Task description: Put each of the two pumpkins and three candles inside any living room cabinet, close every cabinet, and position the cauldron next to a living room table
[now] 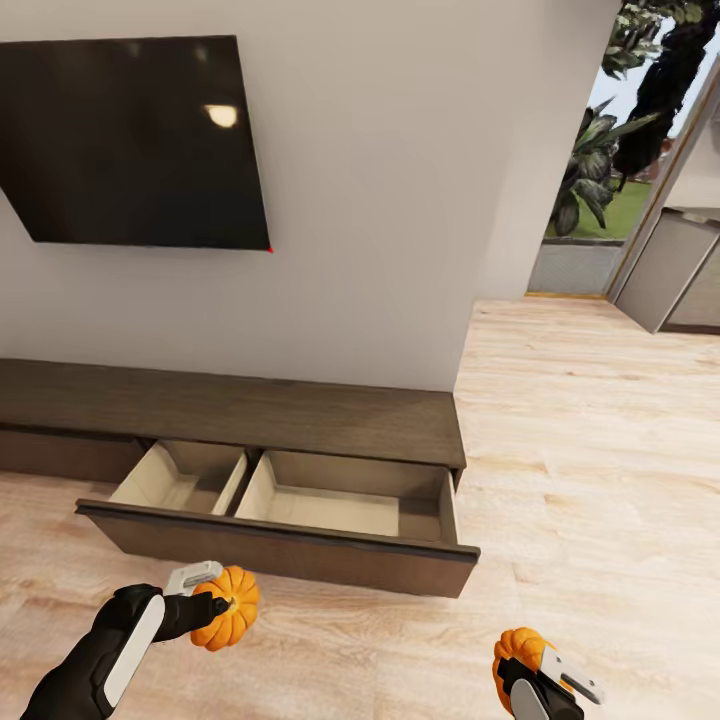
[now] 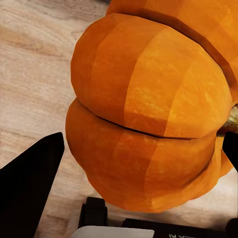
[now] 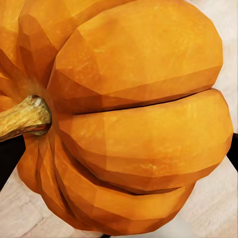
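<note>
The long dark brown cabinet [image 1: 300, 415] runs along the wall, and its right drawer [image 1: 290, 545] is pulled out, showing two pale beige compartments with nothing in them. My left gripper [image 1: 215, 600] is shut on an orange pumpkin [image 1: 230, 607], held above the floor in front of the drawer's left half. In the left wrist view the pumpkin [image 2: 148, 114] sits between the dark fingers [image 2: 29, 183]. My right gripper [image 1: 545, 680] is shut on a second pumpkin [image 1: 518, 652] near the bottom right. In the right wrist view this pumpkin [image 3: 134, 124] shows its tan stem.
A black TV [image 1: 135, 140] hangs on the white wall above the cabinet. Pale wood floor [image 1: 600, 470] spreads to the right toward a glass door with plants outside [image 1: 610, 160]. A grey unit [image 1: 675, 270] stands at the far right.
</note>
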